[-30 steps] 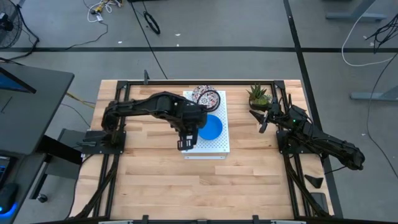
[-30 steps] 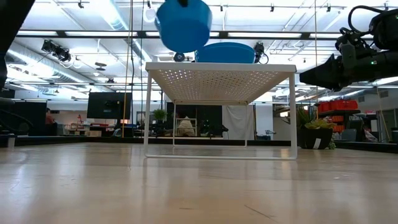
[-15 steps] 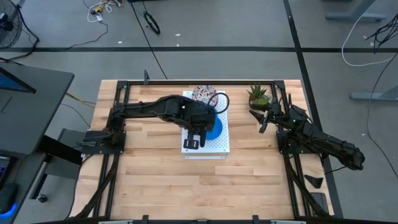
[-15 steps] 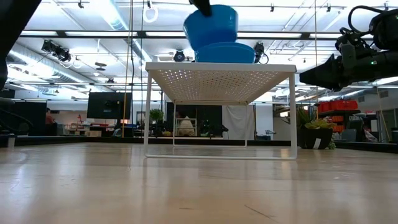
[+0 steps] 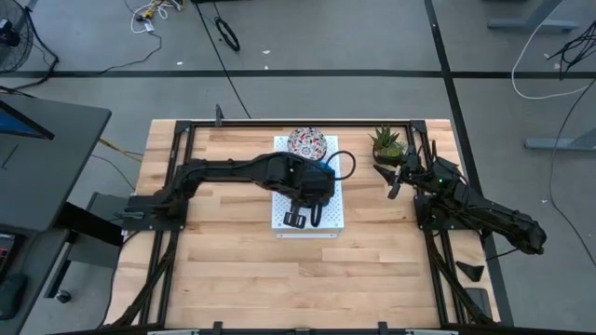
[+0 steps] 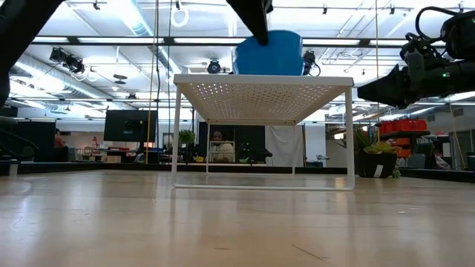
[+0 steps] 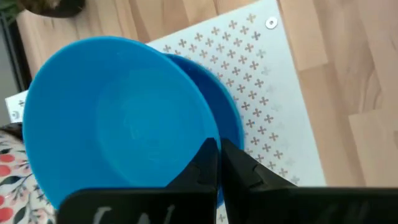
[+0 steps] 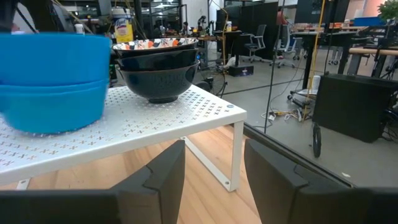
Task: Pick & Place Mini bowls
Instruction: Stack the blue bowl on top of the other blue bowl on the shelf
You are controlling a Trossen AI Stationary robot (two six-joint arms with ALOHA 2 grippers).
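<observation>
A bright blue mini bowl (image 7: 124, 118) hangs from my left gripper (image 7: 217, 152), which is shut on its rim. It is sunk into a second blue bowl (image 7: 229, 112) standing on the white perforated board (image 7: 261, 81); in the right wrist view the two blue bowls (image 8: 53, 56) look nested. Two floral-patterned bowls (image 8: 155, 68) stand stacked at the board's far end (image 5: 307, 142). In the high view my left arm covers most of the blue bowls (image 5: 326, 174). My right gripper (image 8: 214, 180) waits open at the table's right side (image 5: 396, 177), touching nothing. My left gripper pinches the upper blue bowl's rim (image 7: 208, 134), one finger inside the bowl and one outside. The fingers (image 6: 252, 16) slant down from above at the rim's near side. The bowl sits nearly level, its bottom inside the lower blue bowl; whether it rests there I cannot tell.
A small green potted plant (image 5: 386, 141) stands at the far right, close to my right gripper. The board is a raised shelf on thin white legs (image 6: 176, 133). Bare wood (image 5: 279, 270) lies at the near half of the table.
My left gripper has carried the blue bowl toward the table's right edge and down, rolling its wrist. The bowl, tilted and high to the left of the bowl on the board a second ago, now sits nearly level, lowered into that bowl.
</observation>
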